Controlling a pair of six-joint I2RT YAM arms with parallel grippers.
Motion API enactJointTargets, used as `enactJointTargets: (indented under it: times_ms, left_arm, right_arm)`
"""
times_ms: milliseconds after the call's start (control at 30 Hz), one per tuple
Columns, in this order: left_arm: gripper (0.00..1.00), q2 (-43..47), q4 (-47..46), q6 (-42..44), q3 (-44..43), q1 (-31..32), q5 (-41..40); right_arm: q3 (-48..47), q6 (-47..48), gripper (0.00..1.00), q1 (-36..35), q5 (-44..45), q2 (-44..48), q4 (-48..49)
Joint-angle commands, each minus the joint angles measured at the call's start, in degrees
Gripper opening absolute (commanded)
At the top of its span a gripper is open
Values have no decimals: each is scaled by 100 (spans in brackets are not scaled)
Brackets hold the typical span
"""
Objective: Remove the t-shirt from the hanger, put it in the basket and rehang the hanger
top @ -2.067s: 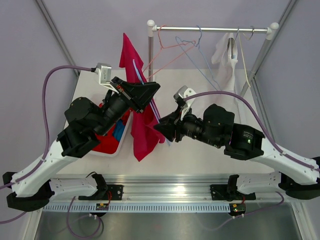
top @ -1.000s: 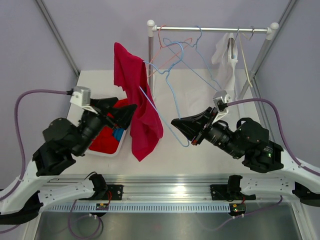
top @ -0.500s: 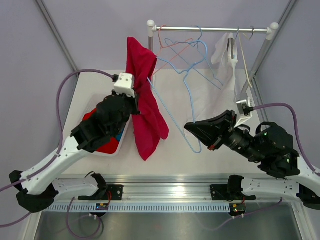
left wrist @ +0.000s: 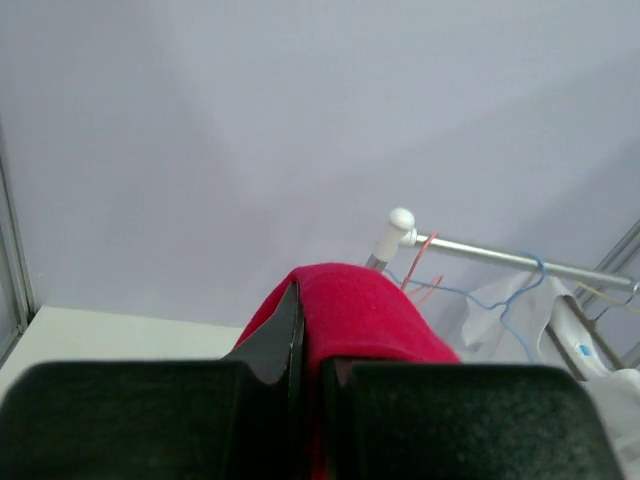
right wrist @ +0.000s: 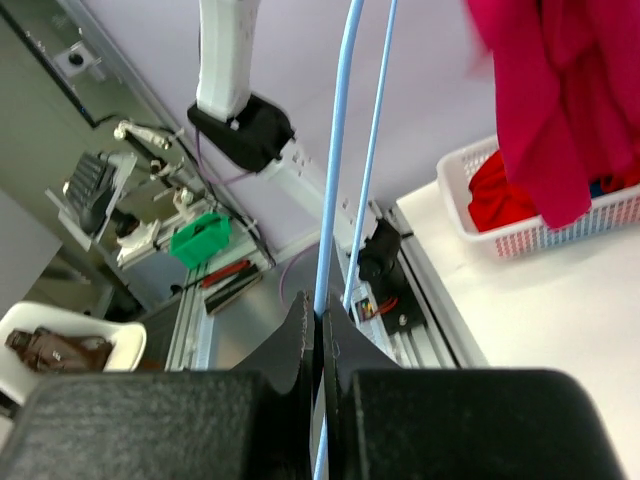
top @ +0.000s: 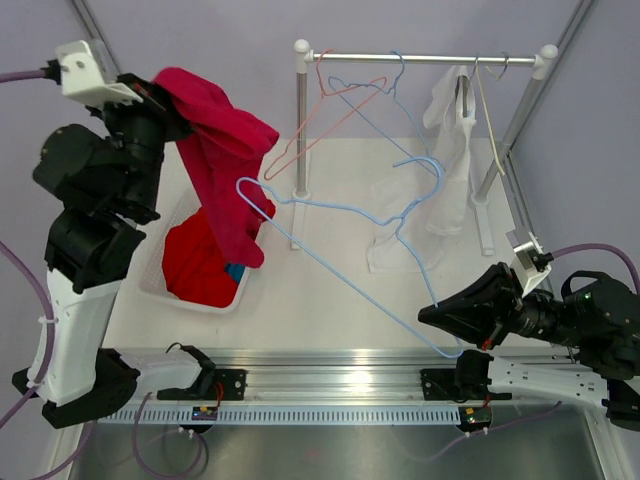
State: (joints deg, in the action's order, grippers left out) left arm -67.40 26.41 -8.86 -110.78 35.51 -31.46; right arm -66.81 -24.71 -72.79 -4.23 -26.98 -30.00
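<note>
Top external: limp t-shirt [top: 225, 150], wire hanger [top: 398, 228]

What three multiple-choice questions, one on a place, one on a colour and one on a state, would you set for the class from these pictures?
1. Where is the basket? A on the rail; B below the t-shirt; C under the white cloth.
2. What colour is the hanger in the right gripper? A blue; B white; C black.
3. The left gripper is: A open; B shut on the rail; C shut on the t-shirt.

Answers: B, the t-shirt's lower end hangs over the basket; A, a blue wire runs between the right gripper's fingers; C, red cloth is pinched between its closed fingers.
</note>
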Motion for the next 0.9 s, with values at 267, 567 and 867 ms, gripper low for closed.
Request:
enactJointTargets:
  times_ms: [267, 567, 867]
  left_arm:
    - [0, -652, -163, 842, -2045, -632, -211]
    - [0, 1042, -1454, -193, 2387, -2284, 377]
    - [6, 2089, -974, -1688, 5065, -2391, 580]
  right_arm:
    - [-140, 36, 0, 2, 774, 106, -1166]
    - [203, -166, 0, 2, 2249, 220, -1218]
    - [-438, 97, 0, 11, 5184, -922, -1895]
